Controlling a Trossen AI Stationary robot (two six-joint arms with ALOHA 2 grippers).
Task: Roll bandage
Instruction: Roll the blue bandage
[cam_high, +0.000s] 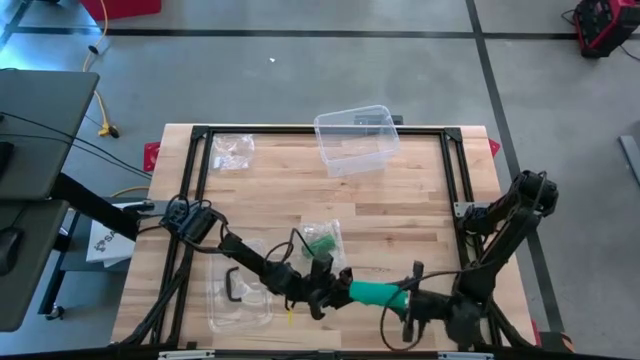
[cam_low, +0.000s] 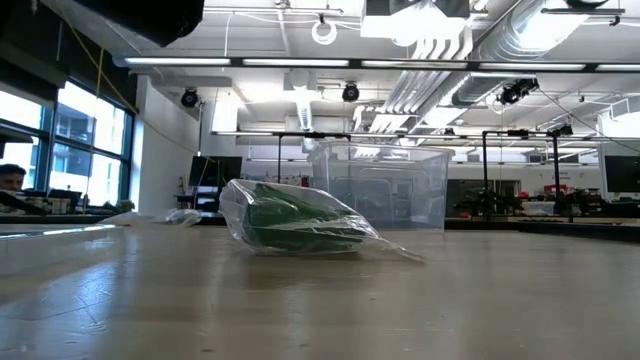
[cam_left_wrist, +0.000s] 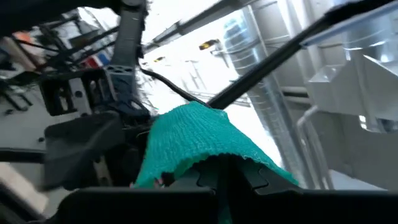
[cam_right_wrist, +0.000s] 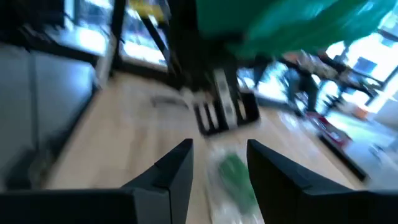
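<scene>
The left arm reaches from the table's left edge diagonally toward the near centre, its links held high over the table (cam_high: 400, 215). The left tool (cam_high: 335, 283) is pressed together, pinching one end of the teal bandage (cam_high: 378, 293). The bandage runs level above the near edge of the table, between the two tools. The right arm stands at the right edge, folds down and reaches back toward the centre. The right tool (cam_high: 408, 300) sits at the bandage's other end; in the right wrist view its fingers (cam_right_wrist: 177, 168) stand apart, and whether they grip the bandage cannot be told. Containers, left to right: an empty clear bag (cam_high: 232, 150) lies at the far left corner; a clear package (cam_high: 238, 290) lies under the left arm near the front, contents unclear; a clear bag holding a green roll (cam_high: 321, 242) lies at centre, just behind the left tool; an open clear plastic bin (cam_high: 356, 138) stands at the far centre, nothing visible in it. The low view shows the bagged green roll (cam_low: 290, 222) in front of the bin (cam_low: 378, 185), and a dark part of an arm at the top left. The left wrist view alone shows the knitted weave of the bandage (cam_left_wrist: 199, 140) draped over the closed tool.
</scene>
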